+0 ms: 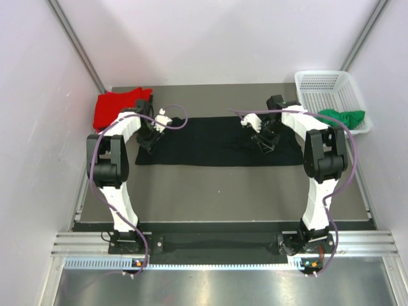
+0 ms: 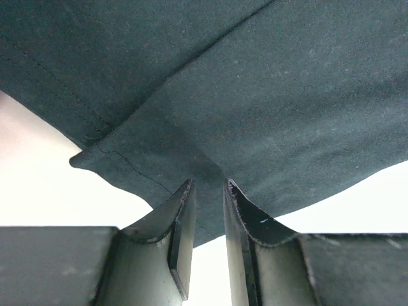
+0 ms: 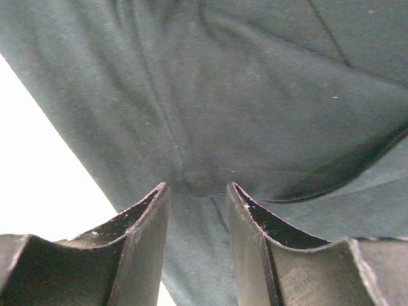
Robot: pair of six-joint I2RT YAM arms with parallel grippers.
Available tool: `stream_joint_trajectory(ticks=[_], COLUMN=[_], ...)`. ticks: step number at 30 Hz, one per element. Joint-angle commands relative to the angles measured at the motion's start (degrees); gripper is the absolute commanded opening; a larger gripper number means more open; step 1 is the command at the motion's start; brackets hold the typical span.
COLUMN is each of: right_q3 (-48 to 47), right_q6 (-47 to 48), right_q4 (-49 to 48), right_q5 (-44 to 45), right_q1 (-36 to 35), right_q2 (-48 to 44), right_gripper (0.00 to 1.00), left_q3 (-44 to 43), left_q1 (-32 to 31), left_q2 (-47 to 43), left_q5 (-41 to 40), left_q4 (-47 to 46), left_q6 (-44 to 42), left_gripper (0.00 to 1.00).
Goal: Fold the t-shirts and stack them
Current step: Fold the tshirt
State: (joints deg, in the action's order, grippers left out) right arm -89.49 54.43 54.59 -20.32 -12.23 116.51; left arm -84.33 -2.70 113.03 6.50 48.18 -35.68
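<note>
A black t-shirt [image 1: 217, 141] lies spread as a long flat band across the middle of the table. My left gripper [image 1: 148, 141] points down at its left end. In the left wrist view the left gripper [image 2: 209, 185] has its fingertips on the black cloth [image 2: 255, 95] near a hemmed corner, a narrow gap between the jaws and nothing pinched. My right gripper [image 1: 264, 145] is down on the shirt's right part; the right gripper [image 3: 197, 186] stands open over the black cloth [image 3: 223, 95]. A red t-shirt [image 1: 115, 108] lies folded at the back left. A green t-shirt [image 1: 341, 118] sits in the basket.
A white mesh basket [image 1: 328, 89] stands at the back right corner, with the green cloth at its near edge. White walls close in on both sides of the table. Purple cables loop off both arms above the black shirt.
</note>
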Motion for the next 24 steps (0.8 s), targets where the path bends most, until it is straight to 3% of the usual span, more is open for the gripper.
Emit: stream_joint_trajectory(ticks=[1, 11, 16, 24], right_q3=[0.5, 1.5, 1.5, -1.6], right_q6=[0.6, 0.3, 0.1, 1.6], right_q4=[-2.7, -4.3, -4.8, -4.3], right_q5=[1.3, 2.3, 2.2, 6.7], right_q1=[-0.3, -0.4, -0.4, -4.6], right_q2=[-1.4, -0.7, -1.6, -7.1], right_gripper=[0.42, 0.38, 0.17, 0.15], left_q3=[-2.3, -2.5, -2.6, -2.7], left_q1=[-0.2, -0.2, -0.2, -0.2], left_q2=[0.3, 0.7, 0.8, 0.5], left_q5=[0.5, 0.5, 0.6, 0.8], left_q4=[0.0, 0.1, 0.0, -0.1], left_q6=[0.3, 0.3, 0.3, 0.0], left_gripper=[0.29, 0.29, 0.29, 0.29])
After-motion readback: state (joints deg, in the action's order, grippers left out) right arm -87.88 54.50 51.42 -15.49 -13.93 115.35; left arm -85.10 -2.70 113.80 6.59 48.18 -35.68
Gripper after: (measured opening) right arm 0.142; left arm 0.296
